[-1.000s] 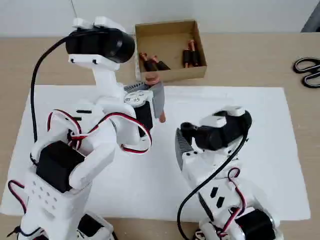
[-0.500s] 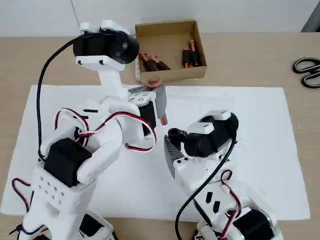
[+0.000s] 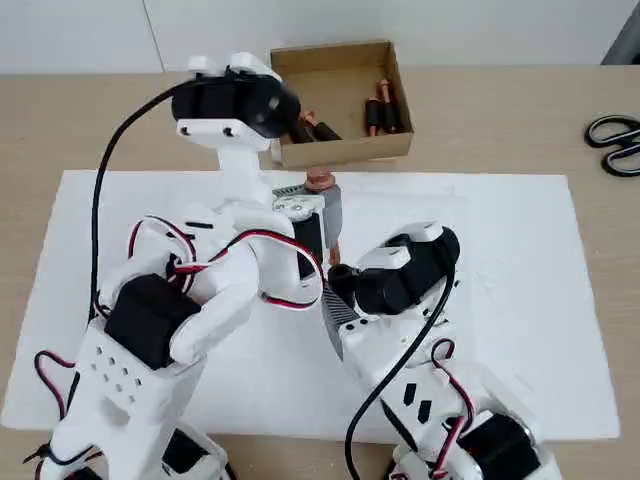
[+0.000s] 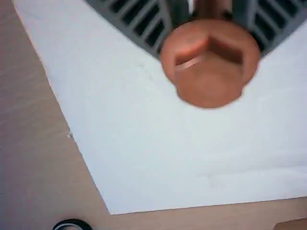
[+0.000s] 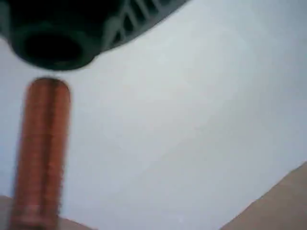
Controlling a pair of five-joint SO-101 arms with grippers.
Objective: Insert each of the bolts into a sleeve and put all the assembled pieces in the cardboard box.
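The left claw (image 3: 322, 212), closed on a copper bolt (image 3: 319, 181), holds it near-upright at the centre of the high view, hex head toward the top of the frame and threaded shank pointing down at the right claw (image 3: 338, 315). That claw sits just below and appears clamped on a dark sleeve (image 5: 50, 45). In the right wrist view the shank's tip stands just short of the sleeve's open mouth, not yet inside. The step in hand looks to be the mating of bolt and sleeve. The next move likely calls for lining up the 2 axes and easing the shank in without letting either part twist in its grip, before the piece goes to the cardboard box (image 3: 345, 152). The box lies at the upper centre of the frame on the desk (image 3: 500, 110), just beyond the white sheet (image 3: 520, 260), with assembled pieces (image 3: 383, 105) in 2 clusters inside. The left arm's upper housing overhangs the box's left corner and may crowd the drop, and the 2 arms work close together. Scissors (image 3: 615, 140) lie at the right edge, well apart.
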